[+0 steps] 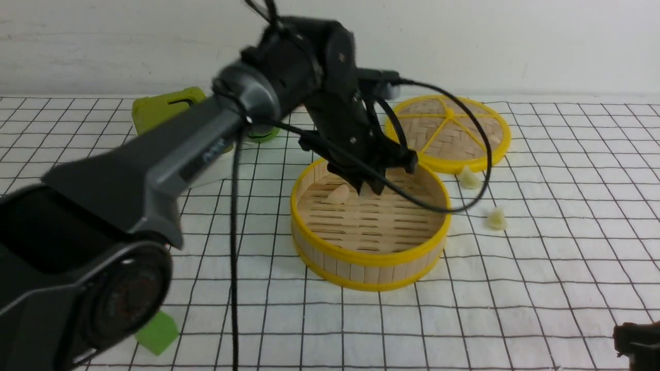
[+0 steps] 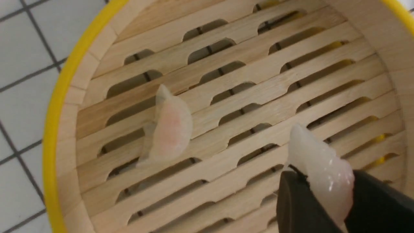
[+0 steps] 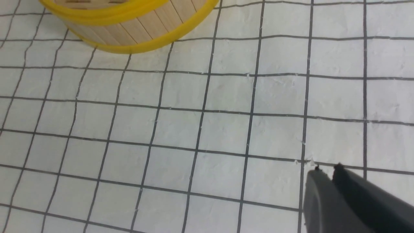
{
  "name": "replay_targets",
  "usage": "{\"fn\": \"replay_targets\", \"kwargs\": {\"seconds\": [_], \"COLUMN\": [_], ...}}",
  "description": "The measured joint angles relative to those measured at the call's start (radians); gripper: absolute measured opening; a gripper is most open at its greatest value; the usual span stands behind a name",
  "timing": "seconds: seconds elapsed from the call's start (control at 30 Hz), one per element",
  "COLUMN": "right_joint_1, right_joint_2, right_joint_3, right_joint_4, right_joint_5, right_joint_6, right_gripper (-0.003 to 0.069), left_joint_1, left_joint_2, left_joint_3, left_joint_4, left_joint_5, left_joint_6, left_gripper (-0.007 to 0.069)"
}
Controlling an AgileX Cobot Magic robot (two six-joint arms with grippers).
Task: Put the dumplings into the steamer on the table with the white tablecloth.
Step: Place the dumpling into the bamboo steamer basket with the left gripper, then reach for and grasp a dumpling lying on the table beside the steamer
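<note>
The round bamboo steamer (image 1: 368, 257) (image 2: 55, 129) (image 3: 136, 26) stands mid-table on the white tablecloth (image 1: 541, 288). One pale pinkish dumpling (image 1: 339, 195) (image 2: 169, 129) lies on its slatted floor. My left gripper (image 1: 367, 186) (image 2: 325, 183) reaches down inside the steamer, shut on a second pale dumpling (image 2: 323, 171) just above the slats. Two pale yellow-green dumplings (image 1: 468, 179) (image 1: 496, 218) lie on the cloth to the right of the steamer. My right gripper (image 1: 637, 337) (image 3: 327, 168) hovers low at the near right, shut and holding nothing.
The flat woven lid (image 1: 448, 131) with yellow spokes lies behind the steamer to the right. A green block (image 1: 157, 332) sits at the near left, and a yellow-green object (image 1: 165, 108) stands at the back left behind my left arm.
</note>
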Motion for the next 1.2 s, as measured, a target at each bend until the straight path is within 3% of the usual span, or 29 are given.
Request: {"fn": "replay_targets", "kwargs": {"seconds": [0.27,0.5,0.67,0.8,0.93,1.03,1.2], "right_joint_1": [0.0,0.0,0.0,0.0,0.0,0.0,0.0], "right_joint_2": [0.0,0.0,0.0,0.0,0.0,0.0,0.013], "right_joint_3": [0.0,0.0,0.0,0.0,0.0,0.0,0.0], "right_joint_4": [0.009,0.009,0.009,0.009,0.009,0.009,0.009], "right_joint_5": [0.0,0.001,0.002,0.004,0.004,0.008,0.034], "right_joint_6": [0.0,0.0,0.0,0.0,-0.004,-0.017,-0.051], "right_gripper": [0.0052,0.0059,0.0059,0.006,0.0061,0.0061,0.0061], "left_joint_1": [-0.03,-0.03,-0.03,-0.031,-0.031,-0.032,-0.032], "left_joint_2": [0.069,0.104,0.104,0.101,0.07,-0.004,-0.197], "left_joint_3": [0.0,0.0,-0.001,-0.044,-0.119,-0.207,-0.24], "left_joint_4": [0.184,0.19,0.182,0.174,0.173,0.169,0.151], "left_joint_5": [-0.108,-0.159,-0.169,-0.121,-0.03,0.114,0.151], "left_joint_6": [-0.133,-0.156,-0.187,-0.19,-0.19,-0.172,-0.147], "left_gripper": [0.0183,0.0183,0.026,0.0316,0.0321,0.0284,0.0148]}}
